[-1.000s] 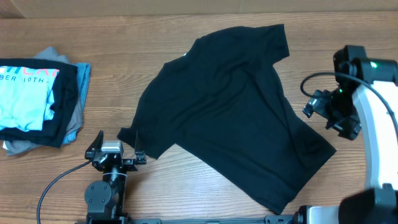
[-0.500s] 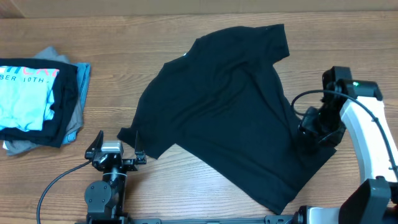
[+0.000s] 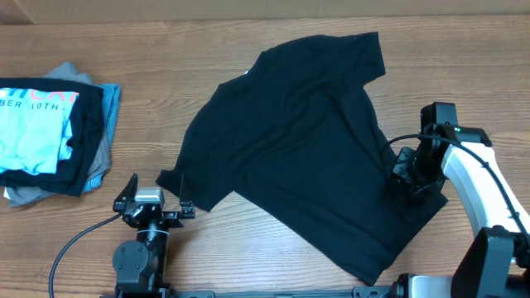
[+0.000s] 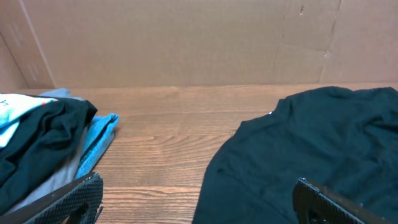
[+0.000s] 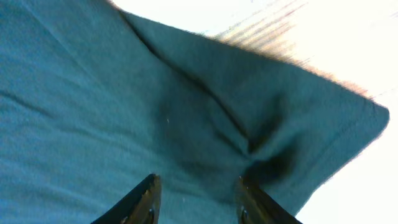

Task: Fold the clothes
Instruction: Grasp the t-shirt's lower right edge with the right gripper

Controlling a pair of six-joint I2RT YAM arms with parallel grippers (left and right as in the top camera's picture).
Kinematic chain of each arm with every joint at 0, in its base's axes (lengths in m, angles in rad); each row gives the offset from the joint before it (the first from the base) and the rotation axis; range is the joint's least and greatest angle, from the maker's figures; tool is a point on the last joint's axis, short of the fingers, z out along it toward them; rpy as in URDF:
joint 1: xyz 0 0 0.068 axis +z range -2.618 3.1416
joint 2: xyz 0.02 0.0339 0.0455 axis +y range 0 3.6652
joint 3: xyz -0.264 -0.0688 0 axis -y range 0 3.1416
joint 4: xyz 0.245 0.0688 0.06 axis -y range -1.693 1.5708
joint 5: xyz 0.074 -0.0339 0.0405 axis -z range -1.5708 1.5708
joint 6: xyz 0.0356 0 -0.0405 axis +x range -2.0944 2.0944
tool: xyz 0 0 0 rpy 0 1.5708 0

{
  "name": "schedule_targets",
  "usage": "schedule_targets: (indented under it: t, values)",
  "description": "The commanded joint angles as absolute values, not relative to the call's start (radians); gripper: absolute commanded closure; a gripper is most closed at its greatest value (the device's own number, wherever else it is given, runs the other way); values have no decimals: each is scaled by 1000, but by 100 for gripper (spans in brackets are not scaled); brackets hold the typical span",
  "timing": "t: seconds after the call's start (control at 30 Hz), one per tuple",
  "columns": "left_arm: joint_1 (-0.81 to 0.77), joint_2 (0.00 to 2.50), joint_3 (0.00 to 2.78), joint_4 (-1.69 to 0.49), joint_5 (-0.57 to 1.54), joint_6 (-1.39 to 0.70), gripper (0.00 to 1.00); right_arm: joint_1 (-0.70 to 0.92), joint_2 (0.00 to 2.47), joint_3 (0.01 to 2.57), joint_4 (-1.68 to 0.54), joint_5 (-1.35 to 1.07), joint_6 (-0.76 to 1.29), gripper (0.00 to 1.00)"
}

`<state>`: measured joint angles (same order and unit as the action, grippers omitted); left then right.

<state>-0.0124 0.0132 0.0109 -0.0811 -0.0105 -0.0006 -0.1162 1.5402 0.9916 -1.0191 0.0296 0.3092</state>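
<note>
Right gripper [image 5: 198, 200] is coming down over the black T-shirt, fingers part-way apart with nothing between them yet. Below it is the hem corner at the shirt's right edge, and the body runs away up-left toward the collar. Left gripper [image 3: 154, 204] sits wide open just beside the near sleeve.

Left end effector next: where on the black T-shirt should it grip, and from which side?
Grip the free edge of the sleeve nearest the left end effector. The black T-shirt lies flat and spread, so only edges offer a pinch, and that sleeve edge faces the open end effector. Probably come from the robot's side, low, one finger slipping under the cloth.
</note>
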Motion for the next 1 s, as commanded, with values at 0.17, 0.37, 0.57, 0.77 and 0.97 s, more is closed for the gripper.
schedule_targets:
  t: [0.17, 0.37, 0.57, 0.77, 0.97]
  values:
    - [-6, 4, 6, -78, -2, -10, 0, -112, 1544, 968, -1011, 23, 283, 59]
    - [-6, 4, 6, -78, -2, -11, 0, -112, 1549, 968, -1002, 23, 282, 57]
    - [-6, 4, 6, -78, -2, -10, 0, -112, 1549, 966, -999, -3, 243, 56]
    - [-6, 4, 6, -78, -2, -10, 0, -112, 1550, 913, -941, -15, 227, 54]
    - [-6, 4, 6, -78, -2, -11, 0, -112, 1550, 856, -870, -19, 227, 53]
